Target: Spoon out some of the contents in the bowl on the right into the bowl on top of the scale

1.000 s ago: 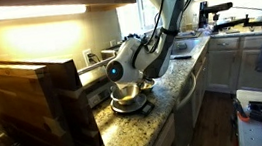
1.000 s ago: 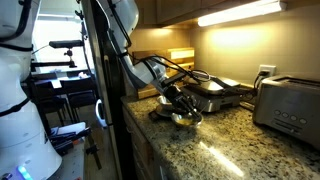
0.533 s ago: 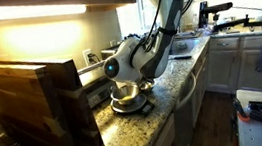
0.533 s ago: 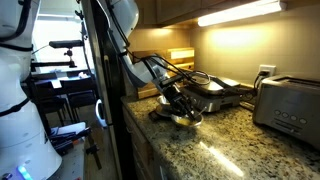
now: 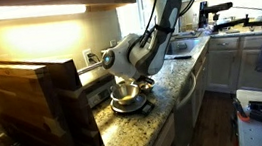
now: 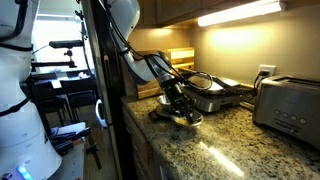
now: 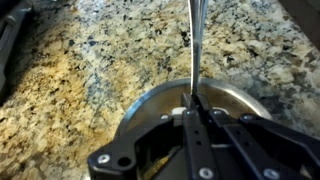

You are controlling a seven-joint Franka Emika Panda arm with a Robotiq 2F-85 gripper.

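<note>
My gripper (image 7: pixel 193 103) is shut on the thin metal handle of a spoon (image 7: pixel 196 40), which runs from the jaws to the top edge of the wrist view. Right below the jaws lies a shiny metal bowl (image 7: pixel 150 105); the spoon's scoop is hidden. In an exterior view the gripper (image 5: pixel 123 76) hangs just over the metal bowl (image 5: pixel 123 92) beside a dark flat scale (image 5: pixel 135 108). A second bowl (image 5: pixel 147 84) sits on the scale. In an exterior view the gripper (image 6: pixel 176 100) is low over the bowls (image 6: pixel 185 118).
The counter (image 7: pixel 90 70) is speckled granite. A wooden rack (image 5: pixel 34 100) stands near the scale. A silver griddle (image 6: pixel 215 93) and a toaster (image 6: pixel 288 105) stand along the wall. The counter's front edge (image 5: pixel 180 102) is close to the scale.
The wrist and gripper have swung a little toward the wall and downward over the bowl beside the scale. The spoon stays gripped. The bowls have not moved.
</note>
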